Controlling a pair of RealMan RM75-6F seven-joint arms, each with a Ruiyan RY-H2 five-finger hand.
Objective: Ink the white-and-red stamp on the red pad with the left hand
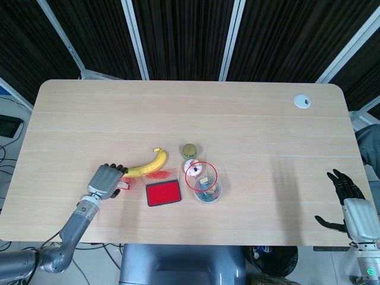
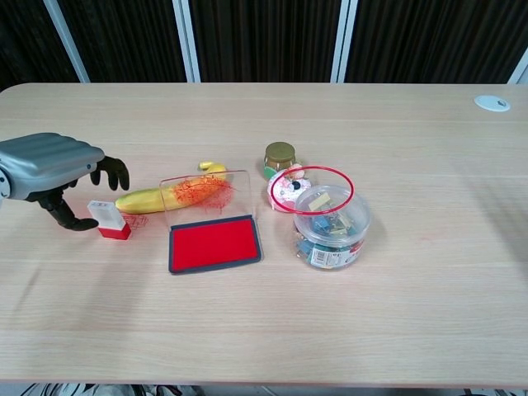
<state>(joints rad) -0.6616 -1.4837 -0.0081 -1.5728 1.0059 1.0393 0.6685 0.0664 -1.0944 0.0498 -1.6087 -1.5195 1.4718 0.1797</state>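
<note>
Stamp (image 2: 108,219) stands upright on the table (image 2: 412,330), white top over red base, just left of the red pad (image 2: 214,244) and near the banana's (image 2: 165,196) left end. The left hand (image 2: 51,169) hovers at its left side with fingers (image 2: 111,171) apart and curled over it, thumb low beside the white top; nothing is grasped, though from the head view the stamp (image 1: 124,186) and hand (image 1: 105,180) look almost touching. The pad lies open, its clear lid tilted up at the far edge, red surface bare. By my reading, the step in hand is the release, and the inking is done. Next calls for drawing the left hand back and leaving the stamp standing on the table. The right hand (image 1: 350,205) hovers at the near right table edge, fingers spread, holding nothing.
</note>
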